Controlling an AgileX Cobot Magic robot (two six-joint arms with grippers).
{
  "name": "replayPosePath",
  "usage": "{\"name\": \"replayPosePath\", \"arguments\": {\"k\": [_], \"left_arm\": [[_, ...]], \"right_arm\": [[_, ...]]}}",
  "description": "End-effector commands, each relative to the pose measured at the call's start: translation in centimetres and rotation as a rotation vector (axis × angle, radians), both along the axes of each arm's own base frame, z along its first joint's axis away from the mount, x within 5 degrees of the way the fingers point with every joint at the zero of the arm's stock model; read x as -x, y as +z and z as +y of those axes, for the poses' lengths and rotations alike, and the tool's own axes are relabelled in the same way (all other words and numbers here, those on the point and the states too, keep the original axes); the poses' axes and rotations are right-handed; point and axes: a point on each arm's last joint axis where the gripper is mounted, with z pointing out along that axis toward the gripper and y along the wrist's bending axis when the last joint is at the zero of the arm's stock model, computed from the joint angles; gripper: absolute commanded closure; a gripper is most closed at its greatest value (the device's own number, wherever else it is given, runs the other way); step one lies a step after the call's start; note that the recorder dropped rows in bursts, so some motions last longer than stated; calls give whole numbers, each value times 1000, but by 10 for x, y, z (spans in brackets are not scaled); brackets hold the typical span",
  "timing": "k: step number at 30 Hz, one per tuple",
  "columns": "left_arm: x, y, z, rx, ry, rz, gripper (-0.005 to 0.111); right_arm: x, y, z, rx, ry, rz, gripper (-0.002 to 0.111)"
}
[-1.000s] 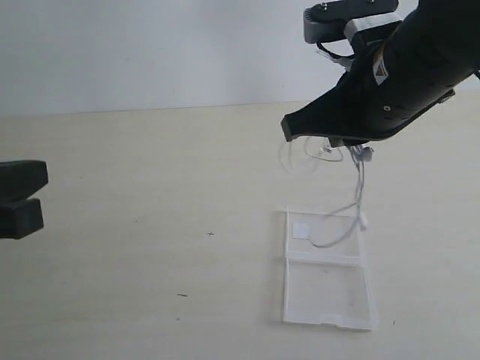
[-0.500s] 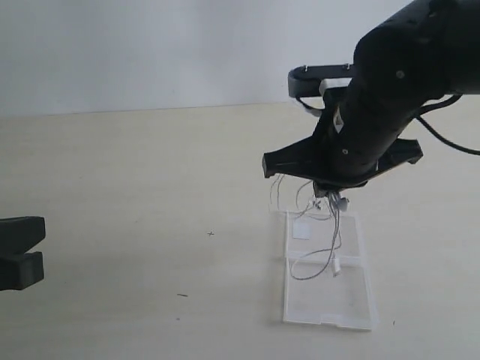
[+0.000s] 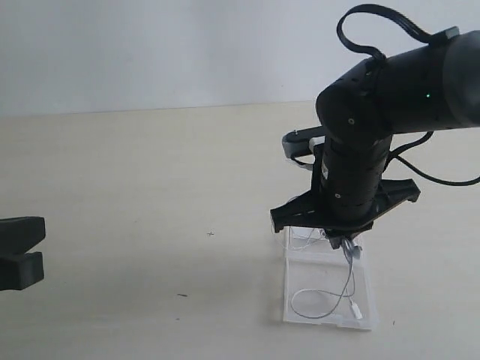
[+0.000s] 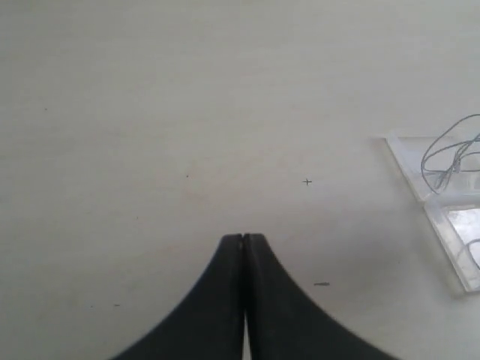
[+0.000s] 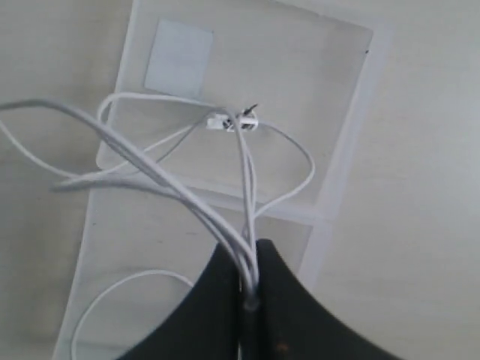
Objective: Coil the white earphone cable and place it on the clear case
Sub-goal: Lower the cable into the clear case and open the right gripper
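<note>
**Left gripper** (image 3: 21, 251): at the 9 o'clock edge of the exterior view, well above the table (image 3: 150, 172), well apart from everything else. Its jaws are pressed together with no gap and nothing between them.

**Specks:** a few small dark ones on the bare tabletop, around 7 o'clock of frame centre.

**Clear case** (image 3: 324, 271): lies flat on the table at about 4 o'clock from centre, with both panels opened out. The far panel is partly hidden under the right arm (image 3: 375, 127). A white square sticker (image 5: 178, 58) is on one panel.

**White earphone cable** (image 5: 169, 180): several strands are gathered in loose loops. The bunch is pinched in the right gripper (image 5: 247, 262), whose jaws are narrow and clamped on the bundle. The loops hang over the case, and one strays past its edge on the sticker side. In the exterior view a strand drops from the gripper to the near panel. A loop and a small white end piece (image 3: 356, 307) appear to rest on the plastic there, toward its 5 o'clock corner.

**Right arm:** reaches in from 2 o'clock, its gripper above the case.
</note>
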Motion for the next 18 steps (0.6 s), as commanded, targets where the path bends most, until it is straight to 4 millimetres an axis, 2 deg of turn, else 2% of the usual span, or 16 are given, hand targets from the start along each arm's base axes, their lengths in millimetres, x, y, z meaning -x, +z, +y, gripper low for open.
{"name": "replayPosePath", "arguments": {"k": [1,4,8,10,16,18], "left_arm": [[1,-1,0,6,-7,-1,107],[2,0,-2,19,-26,-3,107],[2,0,-3,22,-32,-4,107],[2,0,-3,22,-32,-4,107],[2,0,-3,22,-32,-4,107],[2,0,-3,22,-32,-4,107]], "right_arm": [[-2,-16,0,47,52,47,108],[-4,-28,1,61,62,66,108],[-6,-33,2,58,104,67,106],[-6,-33,2,59,112,68,99],[-6,-32,3,55,120,67,64],[-5,-29,3,50,114,70,58]]}}
